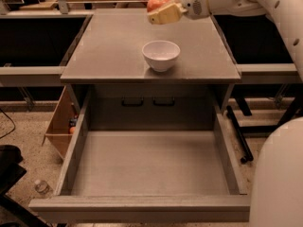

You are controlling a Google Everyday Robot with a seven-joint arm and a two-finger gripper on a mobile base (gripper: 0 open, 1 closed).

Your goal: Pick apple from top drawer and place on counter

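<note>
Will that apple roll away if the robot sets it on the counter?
Maybe: the apple, held in the gripper near the far end of the counter, is round, and that top looks flat and smooth. It looks undented, so probably firm.

The bowl [161, 55] sits on the counter [109, 46], near its front edge. At 12 o'clock from the bowl, the gripper [162, 11] hangs over the counter's back part with the apple [157, 2] in it. The top drawer [151, 164] sticks out below, in front. A cardboard box [59, 126] stands at its 9 o'clock.
</note>
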